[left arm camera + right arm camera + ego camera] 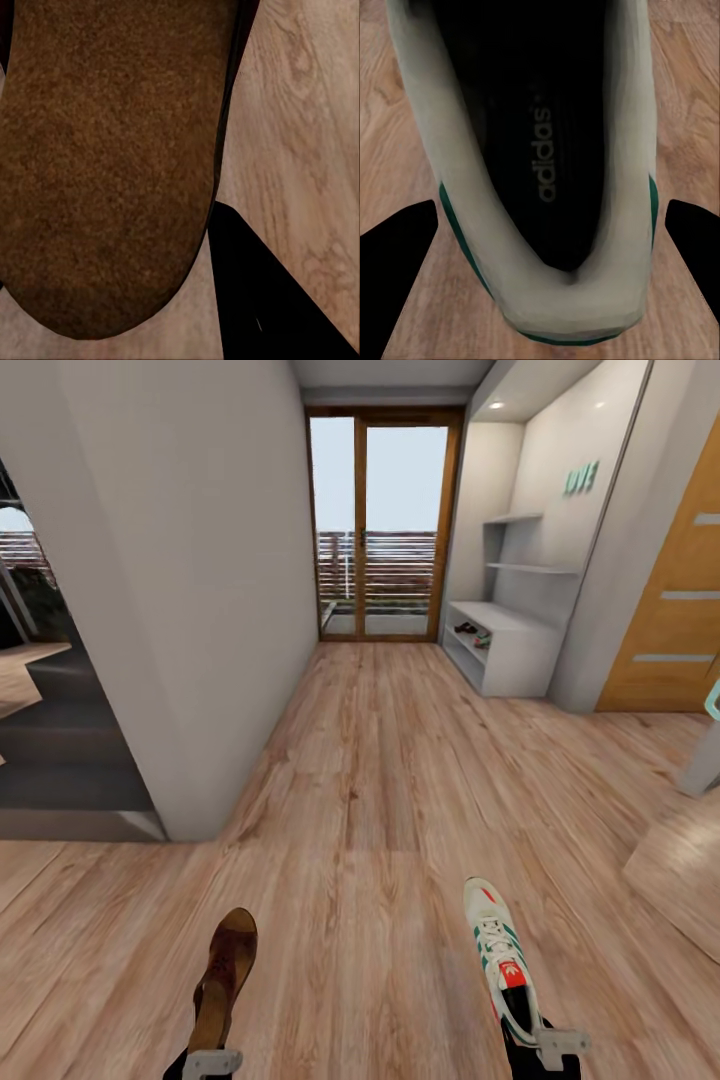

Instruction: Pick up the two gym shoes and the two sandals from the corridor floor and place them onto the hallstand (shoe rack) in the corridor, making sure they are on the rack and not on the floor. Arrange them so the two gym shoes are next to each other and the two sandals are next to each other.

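held out ahead of the right gripper (545, 1050): a white lace-up gym shoe (503, 960) with green side stripes and a red-orange tongue patch, toe pointing up the corridor, raised over the corridor floor (380, 780). in the right wrist view, the same gym shoe (540, 172) seen from the heel, dark insole with pale lettering, green trim at the sides, one dark finger (397, 270) on each side of the heel, closed onto it. held out ahead of the left gripper (212, 1060): a flat brown sandal (225, 975) with a dark footbed, also toe forward above the planks. in the left wrist view, the sandal's (112, 165) grainy brown sole close up, one black finger (262, 300) just beside its edge; contact not clearly shown, grip cannot be told. far down the corridor at the right wall: the pale grey hallstand (515, 645), with small dark and reddish footwear (472, 630) in its open low shelf, too small to tell apart. beyond it, a wood-framed glass door (385, 525).
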